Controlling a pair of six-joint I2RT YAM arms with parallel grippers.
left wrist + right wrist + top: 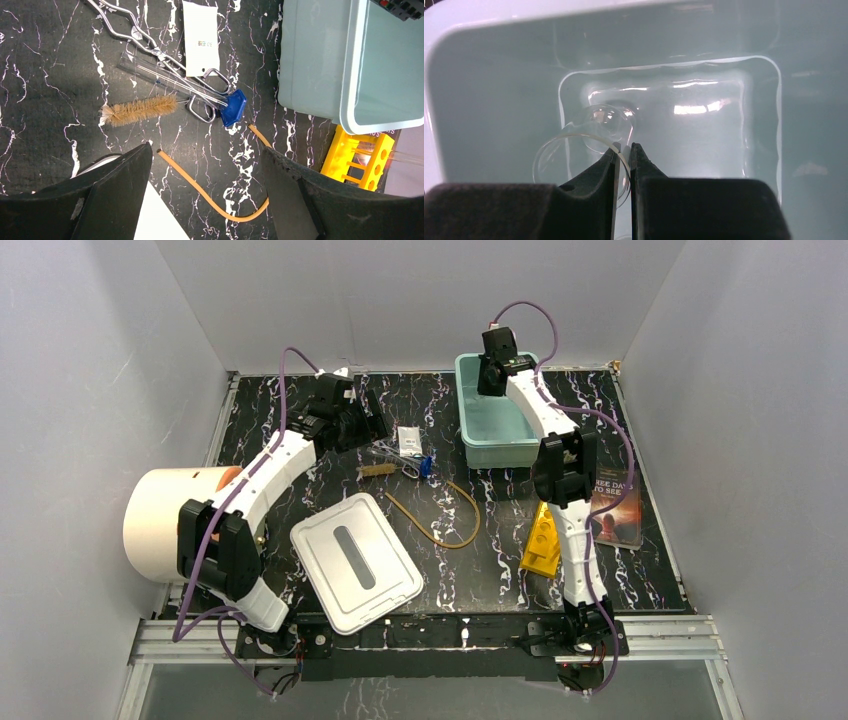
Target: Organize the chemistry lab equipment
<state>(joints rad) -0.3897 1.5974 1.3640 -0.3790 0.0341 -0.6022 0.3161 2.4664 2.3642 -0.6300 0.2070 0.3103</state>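
The clear glass beaker (569,155) is clamped at its rim by the right pincer (624,150) inside the teal bin (499,90); the left pincer (206,152) is spread above the amber tubing (200,192).

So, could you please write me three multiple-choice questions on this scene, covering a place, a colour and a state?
1. Where is the clear glassware? A. on the white lid B. at the teal bin, in the right gripper C. on the book
2. What colour is the test-tube rack? A. red B. green C. yellow
3. How is the left gripper? A. open, empty B. shut, empty C. shut on the brush
Answers: B, the right wrist view shows its rim pinched in the gripper with bin walls behind; C, plainly yellow in the left wrist view; A, its jaws stand wide apart, gripping nothing.
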